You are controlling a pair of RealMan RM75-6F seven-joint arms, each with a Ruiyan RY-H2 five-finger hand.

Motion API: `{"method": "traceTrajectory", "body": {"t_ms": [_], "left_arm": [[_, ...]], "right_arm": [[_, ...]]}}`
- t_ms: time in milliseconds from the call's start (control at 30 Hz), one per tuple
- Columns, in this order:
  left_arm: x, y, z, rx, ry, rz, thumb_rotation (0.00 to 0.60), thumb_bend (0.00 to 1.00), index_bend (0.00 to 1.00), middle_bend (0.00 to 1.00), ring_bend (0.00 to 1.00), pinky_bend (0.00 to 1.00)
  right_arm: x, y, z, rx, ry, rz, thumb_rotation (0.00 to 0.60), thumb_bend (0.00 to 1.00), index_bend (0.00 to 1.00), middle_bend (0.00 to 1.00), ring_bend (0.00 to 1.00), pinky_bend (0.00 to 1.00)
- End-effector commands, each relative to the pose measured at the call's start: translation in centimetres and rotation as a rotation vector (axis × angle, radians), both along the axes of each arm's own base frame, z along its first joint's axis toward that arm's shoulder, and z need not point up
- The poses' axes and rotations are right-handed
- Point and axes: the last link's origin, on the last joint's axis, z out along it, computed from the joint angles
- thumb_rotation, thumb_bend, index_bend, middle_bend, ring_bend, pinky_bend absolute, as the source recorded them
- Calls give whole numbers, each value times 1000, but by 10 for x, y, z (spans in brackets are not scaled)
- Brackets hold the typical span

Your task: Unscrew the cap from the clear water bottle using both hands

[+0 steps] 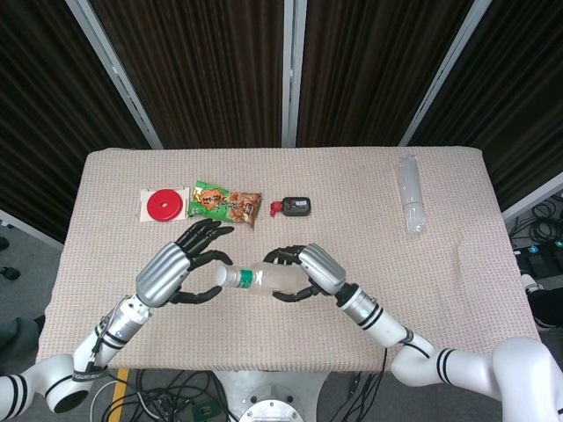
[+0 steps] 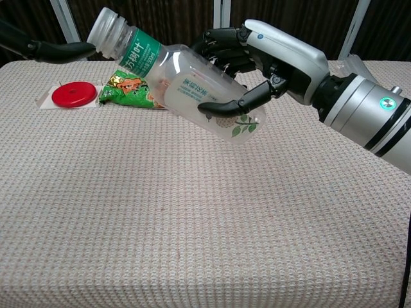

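Silver-shelled left hand (image 1: 180, 268) and right hand (image 1: 308, 271) with black fingers; glossy white forearms (image 1: 457, 367) with black rings, green dot near right wrist

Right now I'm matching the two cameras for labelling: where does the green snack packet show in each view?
Head view: the green snack packet lies at the table's far side, just right of the red disc.
Chest view: upper left, partly hidden behind the clear water bottle.
Shared landmark: the red disc, beside the packet's left end.

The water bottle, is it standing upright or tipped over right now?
Tipped. The water bottle is off the table in the right hand, cap end slanting up toward the left hand.
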Motion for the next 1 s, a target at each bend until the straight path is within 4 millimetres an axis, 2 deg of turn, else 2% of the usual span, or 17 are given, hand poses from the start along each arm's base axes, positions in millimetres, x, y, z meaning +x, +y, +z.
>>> {"method": "traceTrajectory", "body": {"t_ms": [33,533,1000], "left_arm": [[1,0,0,-1,-1,0,600,284,404,68,0,0],[2,0,-3,-13,-11,10,600,306,470,91,0,0],[0,2,-2,-14,-31,12,600,336,477,98,0,0]], "right_arm": [[0,0,0,1,-1,0,600,576,696,581,498,635],[0,0,0,-7,-6,2,600,571,697,582,498,635],[-6,-2,4,-28,13,-9,600,571,703,585,498,635]]}}
